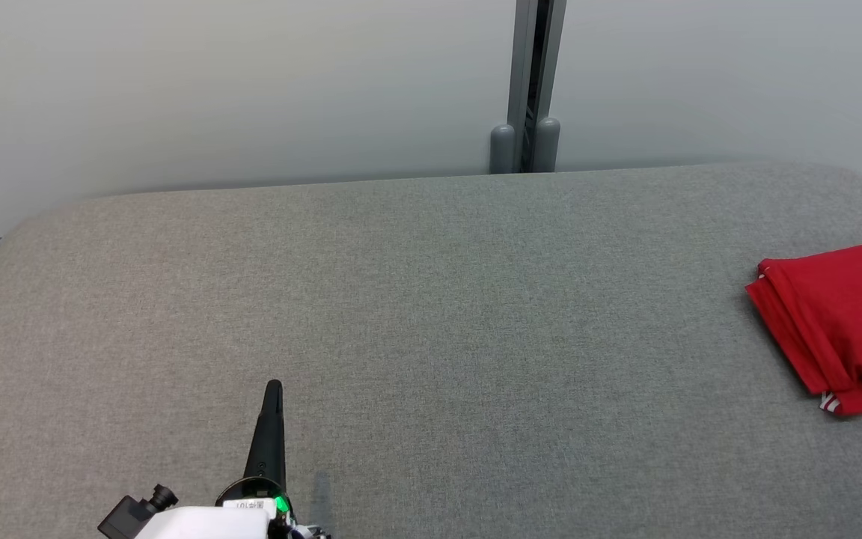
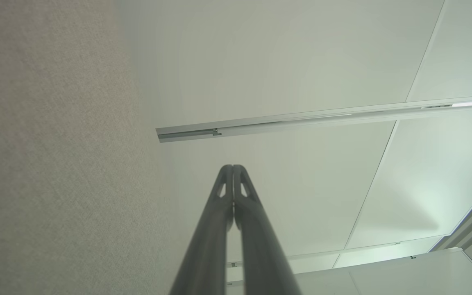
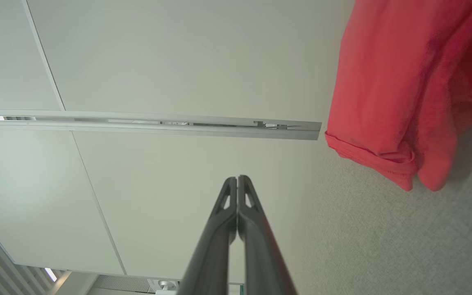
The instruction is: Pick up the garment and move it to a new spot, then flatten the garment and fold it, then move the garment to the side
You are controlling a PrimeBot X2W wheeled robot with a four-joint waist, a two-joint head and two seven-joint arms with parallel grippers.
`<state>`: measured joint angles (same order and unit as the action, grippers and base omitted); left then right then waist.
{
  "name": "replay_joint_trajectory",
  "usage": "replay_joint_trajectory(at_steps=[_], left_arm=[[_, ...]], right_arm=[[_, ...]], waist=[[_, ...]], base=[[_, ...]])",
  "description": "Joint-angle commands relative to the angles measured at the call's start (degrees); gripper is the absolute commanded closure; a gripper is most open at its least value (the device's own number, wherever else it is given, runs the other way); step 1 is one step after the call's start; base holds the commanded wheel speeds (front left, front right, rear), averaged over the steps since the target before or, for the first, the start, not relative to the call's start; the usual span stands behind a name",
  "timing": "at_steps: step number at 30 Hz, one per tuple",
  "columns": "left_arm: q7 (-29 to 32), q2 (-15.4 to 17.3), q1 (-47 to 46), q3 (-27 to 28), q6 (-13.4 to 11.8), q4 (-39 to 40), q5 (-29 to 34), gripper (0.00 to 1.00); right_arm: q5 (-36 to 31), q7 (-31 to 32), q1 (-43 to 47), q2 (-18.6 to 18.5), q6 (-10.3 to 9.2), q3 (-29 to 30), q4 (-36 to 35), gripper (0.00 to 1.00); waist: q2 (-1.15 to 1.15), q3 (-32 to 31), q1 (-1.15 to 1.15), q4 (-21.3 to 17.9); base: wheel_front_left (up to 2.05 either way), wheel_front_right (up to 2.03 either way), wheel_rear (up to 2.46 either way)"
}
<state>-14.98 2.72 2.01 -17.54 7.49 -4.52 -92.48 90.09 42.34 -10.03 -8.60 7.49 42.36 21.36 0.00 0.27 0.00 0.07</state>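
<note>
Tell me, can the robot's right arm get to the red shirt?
Probably yes. The red shirt lies close beside the right gripper on the grey table, with nothing between them. The gripper is shut, so it would need to open first.

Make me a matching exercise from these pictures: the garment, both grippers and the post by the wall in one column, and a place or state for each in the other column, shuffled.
1. red garment
2. left gripper
3. right gripper
4. grey post

A. upright at the wall behind the table
B. shut, at the lower left of the head view
C. folded, at the table's right end
D. shut, with the garment at the upper right of its wrist view

Pairs: 1-C, 2-B, 3-D, 4-A
</note>
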Motion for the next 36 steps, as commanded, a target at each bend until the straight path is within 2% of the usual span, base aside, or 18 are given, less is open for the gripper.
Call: replay_joint_trajectory(at_steps=[1, 36], left_arm=[[-0.09, 0.17, 0.31, 0.12, 0.18, 0.13, -0.13, 1.00], [-0.09, 0.17, 0.31, 0.12, 0.18, 0.14, -0.14, 1.00]], right_arm=[[-0.28, 0.15, -0.48, -0.17, 0.00, 0.17, 0.08, 1.00], [-0.30, 0.33, -0.58, -0.08, 0.00, 0.32, 0.07, 1.00]], waist=[[0.00, 0.00, 0.00, 0.00], [0.00, 0.00, 0.00, 0.00]], base=[[0.00, 0.00, 0.00], [0.00, 0.00, 0.00]])
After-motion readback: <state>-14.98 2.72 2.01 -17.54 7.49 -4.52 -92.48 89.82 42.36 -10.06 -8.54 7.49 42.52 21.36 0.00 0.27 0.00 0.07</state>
